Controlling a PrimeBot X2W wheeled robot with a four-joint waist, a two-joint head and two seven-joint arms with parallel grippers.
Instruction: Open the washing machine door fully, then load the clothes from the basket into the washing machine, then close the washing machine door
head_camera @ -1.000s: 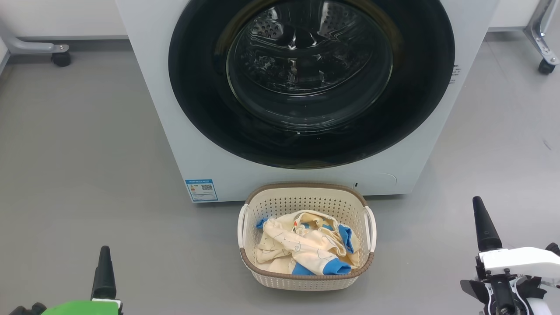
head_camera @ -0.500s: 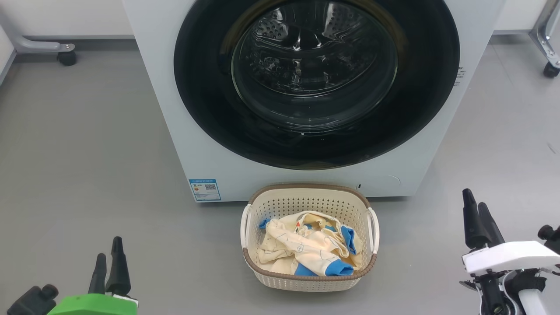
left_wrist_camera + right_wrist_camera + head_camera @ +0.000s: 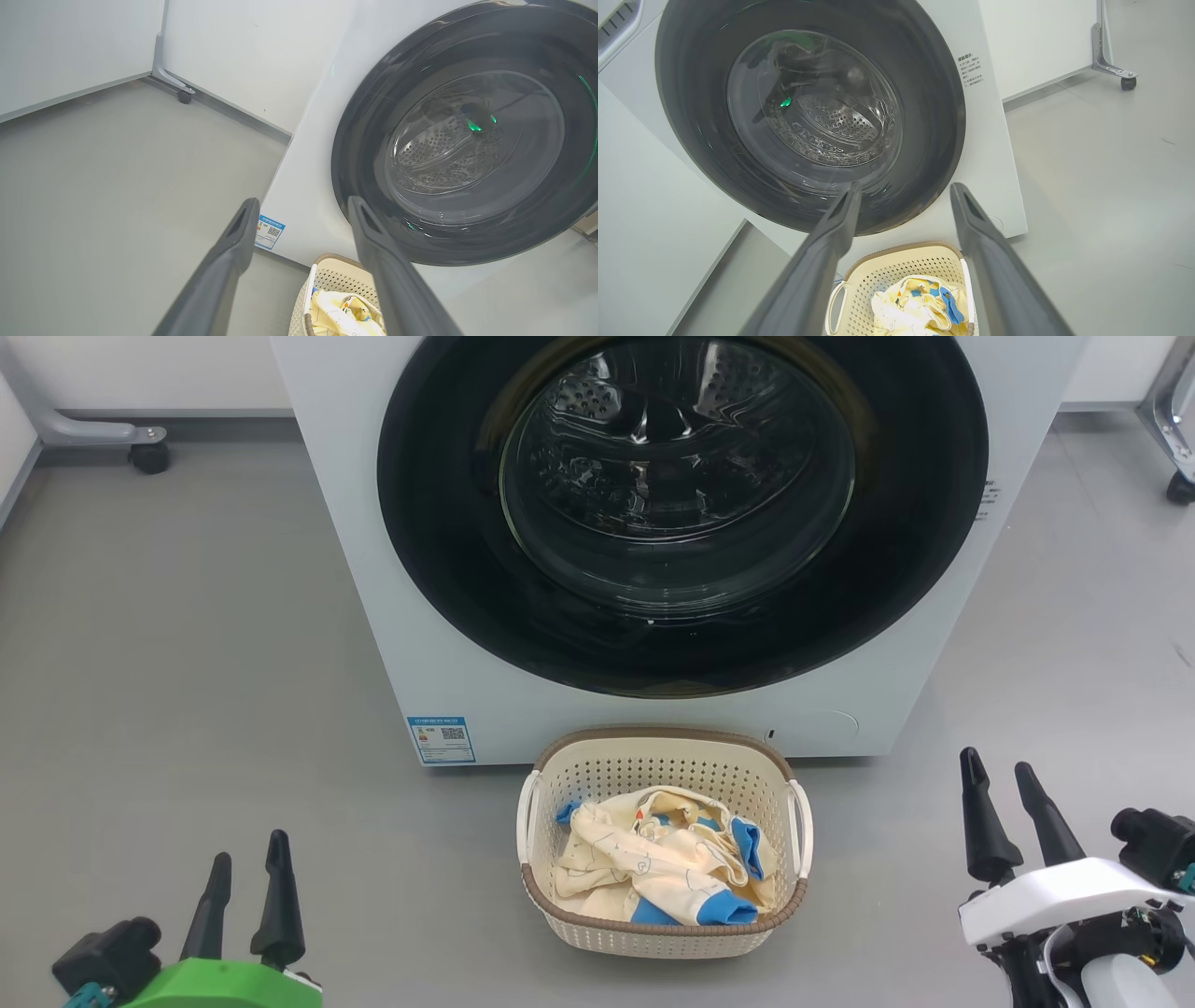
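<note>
Cream basket (image 3: pixel 653 938) sits between left pincer (image 3: pixel 248 847) and right pincer (image 3: pixel 995 761) — both spread apart.

We lose the top of the washing machine (image 3: pixel 448 700) and the upper rim of the washing machine door (image 3: pixel 439 523) past the head view's upper edge. The print on the blue sticker (image 3: pixel 442 739) is too small for us to read. The basket (image 3: pixel 653 761) hides the lower folds of the clothes (image 3: pixel 653 868), and both wrist views cut the basket off at their bottom edge.

Glossy black washing machine door (image 3: pixel 448 523), perforated plastic basket (image 3: pixel 653 770), soft cloth clothes (image 3: pixel 644 873).
</note>
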